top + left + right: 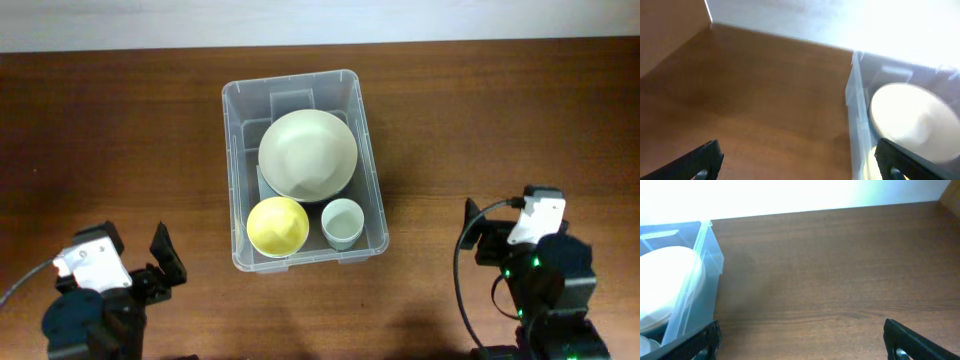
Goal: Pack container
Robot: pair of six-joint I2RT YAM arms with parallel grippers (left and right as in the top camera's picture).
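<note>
Container (295, 95) sits at the middle of your wooden table (120, 140), toward the far edge, with its long sides running away from the arms and both arms well clear of it.

Starting at your left, the left gripper (140, 252) hangs high over bare wood near the front corner. Its wrist camera shows the two dark fingers (702, 160) spread wide with nothing between them. In that same view the container's clear left wall (857, 115) stands off to the right.

Inside the container, the yellow bowl (277, 226) occupies the near left corner, open side up. The large pale bowl (308, 153) fills most of the width behind it, and its near edge comes right up to the yellow bowl's rim. You cannot tell from above whether the two overlap or only meet. A small pale cup (341, 222) stands upright in the near right corner, just beside the yellow bowl.

On your right, the right gripper (505, 228) hovers over bare table beside the container and apart from it. Its fingers (905, 337) are also wide apart and holding nothing. The container's corner (707, 265) shows at the left of that wrist view.
</note>
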